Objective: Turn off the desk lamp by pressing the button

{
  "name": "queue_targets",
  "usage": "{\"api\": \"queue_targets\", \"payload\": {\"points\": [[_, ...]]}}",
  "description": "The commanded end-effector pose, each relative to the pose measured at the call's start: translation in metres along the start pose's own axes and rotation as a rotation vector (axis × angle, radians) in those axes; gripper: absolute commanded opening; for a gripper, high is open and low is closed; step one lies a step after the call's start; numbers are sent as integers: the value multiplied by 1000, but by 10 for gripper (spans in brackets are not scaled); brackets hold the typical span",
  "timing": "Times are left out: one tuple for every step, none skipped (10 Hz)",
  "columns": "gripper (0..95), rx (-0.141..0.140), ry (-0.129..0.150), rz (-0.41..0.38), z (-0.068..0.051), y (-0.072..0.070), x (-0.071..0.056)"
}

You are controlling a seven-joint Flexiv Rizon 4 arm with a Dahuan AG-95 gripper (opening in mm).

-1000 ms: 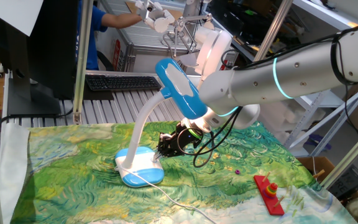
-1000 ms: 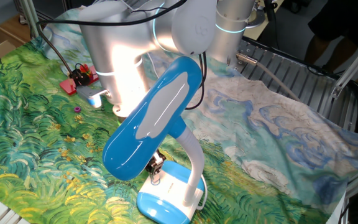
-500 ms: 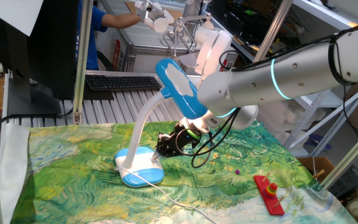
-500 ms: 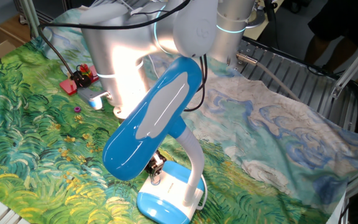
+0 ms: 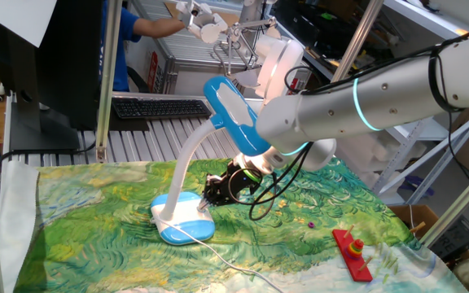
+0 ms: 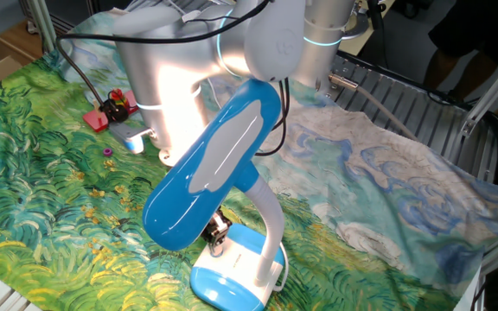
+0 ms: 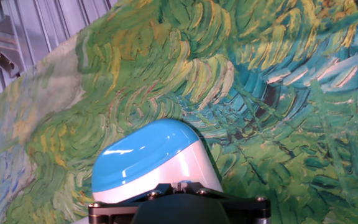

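The desk lamp stands on the painted cloth, with its blue and white base low and its oblong blue head arched over on a white gooseneck. The same base sits under the big head in the other fixed view. My gripper reaches down from the right, and its shut fingertips rest on the white top of the base. In the hand view the gripper sits right against the white plate. The button is hidden under the tips.
A white cable runs from the lamp base toward the front edge. A red toy lies at the front right and a small purple bead is near it. A keyboard and a metal roller rack lie behind the cloth.
The arm has drifted very slightly left. The gripper stays shut and pressed on the lamp base.
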State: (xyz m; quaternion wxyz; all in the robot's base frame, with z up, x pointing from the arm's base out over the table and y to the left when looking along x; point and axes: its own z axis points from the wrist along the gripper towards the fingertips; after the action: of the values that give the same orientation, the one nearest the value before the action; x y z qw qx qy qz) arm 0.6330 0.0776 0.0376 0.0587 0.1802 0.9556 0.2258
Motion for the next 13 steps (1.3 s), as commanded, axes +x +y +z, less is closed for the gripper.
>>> {"api": "queue_targets", "payload": {"points": [[0,5,-2,3,1,0,0],[0,6,-1,6,2,-2,0],[0,6,-1,7,2,-2,0],[0,7,-1,10,4,-5,0],[0,6,2,14,5,-6,0],[0,6,2,16,5,-6,0],[0,6,3,17,5,-6,0],[0,6,4,17,5,-6,0],[0,5,4,18,5,-6,0],[0,3,5,21,5,-6,1],[0,2,6,22,5,-6,1],[0,0,6,24,6,-6,1],[0,-3,7,26,6,-6,1]]}}
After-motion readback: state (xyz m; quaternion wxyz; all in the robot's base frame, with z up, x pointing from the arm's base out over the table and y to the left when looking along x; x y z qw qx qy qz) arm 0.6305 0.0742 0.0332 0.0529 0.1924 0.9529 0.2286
